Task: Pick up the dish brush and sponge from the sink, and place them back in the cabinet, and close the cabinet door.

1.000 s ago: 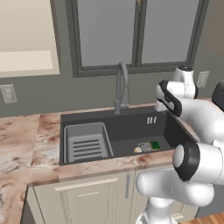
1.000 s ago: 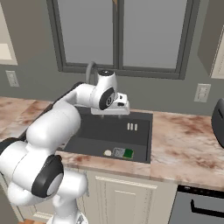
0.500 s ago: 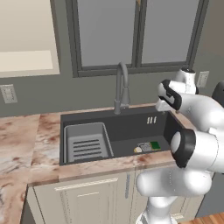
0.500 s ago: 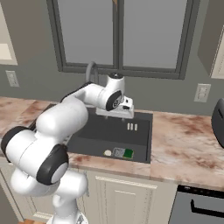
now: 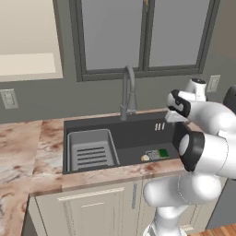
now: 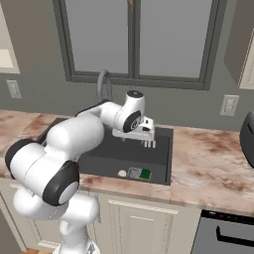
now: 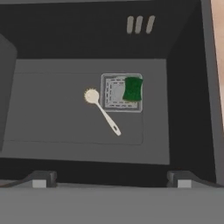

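The end effector [image 7: 111,177] hangs above the sink [image 7: 52,127] with its fingers spread wide and nothing between them; in the right base view it [image 6: 148,143] sits over the back right part of the basin. In the hand view the sponge [image 7: 132,89] lies on the right edge of a square grey drain grate [image 7: 114,93] near the middle of the basin floor. The dish brush [image 7: 101,110] lies just at 9 o'clock of the grate, round cream head toward 11 o'clock, thin handle running toward 5 o'clock. In the left base view a ribbed drainer tray [image 5: 90,150] fills the sink's left part, the faucet [image 5: 129,92] rises at 12 o'clock behind the basin, and the marbled countertop [image 5: 27,152] surrounds it.
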Motion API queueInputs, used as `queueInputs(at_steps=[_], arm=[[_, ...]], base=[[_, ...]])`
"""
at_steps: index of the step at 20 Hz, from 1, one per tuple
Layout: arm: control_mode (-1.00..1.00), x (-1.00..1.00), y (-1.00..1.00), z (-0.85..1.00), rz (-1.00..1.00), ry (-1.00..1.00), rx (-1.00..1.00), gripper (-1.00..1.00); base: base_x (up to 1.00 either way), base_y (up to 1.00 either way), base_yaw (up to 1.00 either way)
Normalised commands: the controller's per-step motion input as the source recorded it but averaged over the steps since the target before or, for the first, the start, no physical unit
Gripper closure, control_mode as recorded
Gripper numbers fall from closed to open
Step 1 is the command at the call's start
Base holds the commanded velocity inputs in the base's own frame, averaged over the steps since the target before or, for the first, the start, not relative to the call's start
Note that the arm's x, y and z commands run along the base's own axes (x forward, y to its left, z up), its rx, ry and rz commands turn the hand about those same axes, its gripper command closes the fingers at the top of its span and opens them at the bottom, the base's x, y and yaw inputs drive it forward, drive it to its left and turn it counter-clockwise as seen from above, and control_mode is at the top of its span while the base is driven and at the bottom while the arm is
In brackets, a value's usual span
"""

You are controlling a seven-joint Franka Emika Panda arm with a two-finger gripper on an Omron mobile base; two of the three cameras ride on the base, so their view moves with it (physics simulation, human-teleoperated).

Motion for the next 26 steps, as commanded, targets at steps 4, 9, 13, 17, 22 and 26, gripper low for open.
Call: queueInputs(at_steps=[4, 9, 13, 17, 22, 26], arm=[[-1.0, 0.01, 0.0, -0.35, -0.01, 0.0, -0.01, -1.0], [-1.0, 0.09, 0.0, -0.32, 0.0, 0.0, -0.02, -1.0], [-1.0, 0.17, 0.0, -0.31, 0.0, 0.0, -0.02, -1.0], [-1.0, 0.23, 0.0, -0.25, 0.0, 0.0, -0.01, -1.0], [-1.0, 0.24, 0.0, -0.15, 0.0, 0.0, 0.0, -1.0], [-1.0, 0.21, -0.02, -0.16, 0.0, 0.0, 0.0, -1.0]], base=[[0.0, 0.0, 0.0], [0.0, 0.0, 0.0], [0.0, 0.0, 0.0], [0.0, 0.0, 0.0], [0.0, 0.0, 0.0], [0.0, 0.0, 0.0]])
